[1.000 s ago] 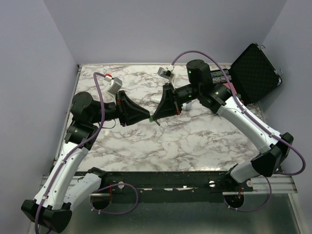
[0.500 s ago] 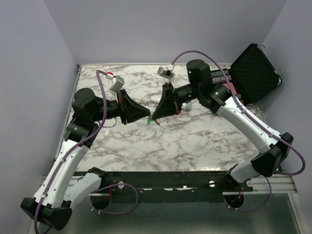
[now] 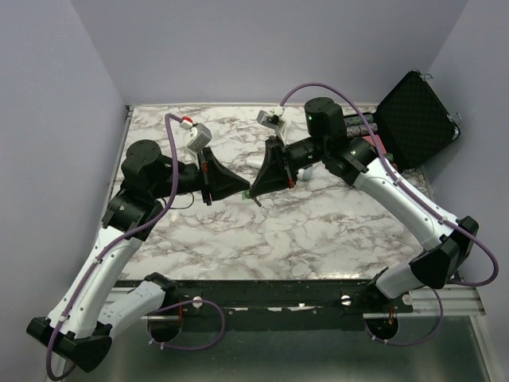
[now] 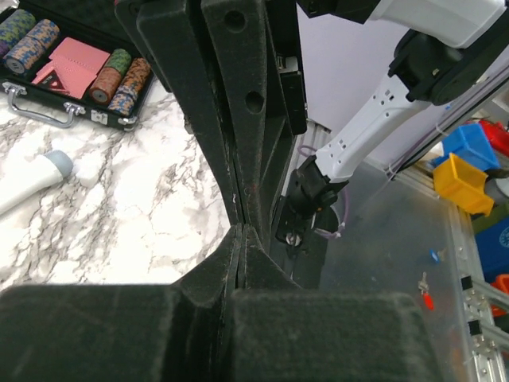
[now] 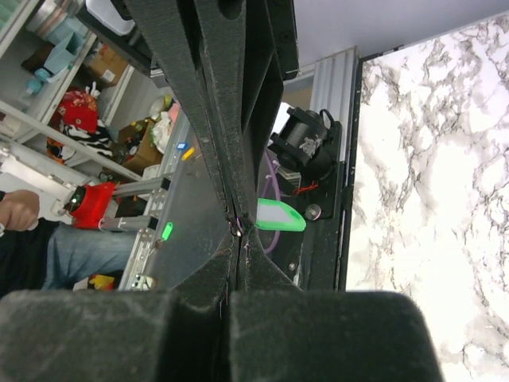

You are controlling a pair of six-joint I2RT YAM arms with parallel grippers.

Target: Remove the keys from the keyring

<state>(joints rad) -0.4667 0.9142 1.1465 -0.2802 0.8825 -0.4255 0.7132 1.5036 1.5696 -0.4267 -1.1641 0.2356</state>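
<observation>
The keyring shows in the right wrist view, where its green fob (image 5: 280,215) hangs from a thin metal ring (image 5: 238,230). My right gripper (image 5: 239,237) is shut, and its tips pinch at that ring. My left gripper (image 4: 241,229) is also shut. Its fingers (image 5: 231,119) come in from the left and meet the right tips at the same ring. In the top view the left gripper (image 3: 246,192) and the right gripper (image 3: 254,193) touch tip to tip above the middle of the marble table (image 3: 318,231). The grey key shows below the tips in the top view.
An open black case (image 3: 417,119) with poker chips (image 4: 119,76) stands at the table's back right. A long white cylindrical object (image 4: 32,181) lies on the marble near it. The table's black front rail (image 3: 262,294) runs along the near edge.
My left gripper has closed at the right gripper's tips. The green fob, seen below the left tip before, still shows in the top view. The right arm is still.
</observation>
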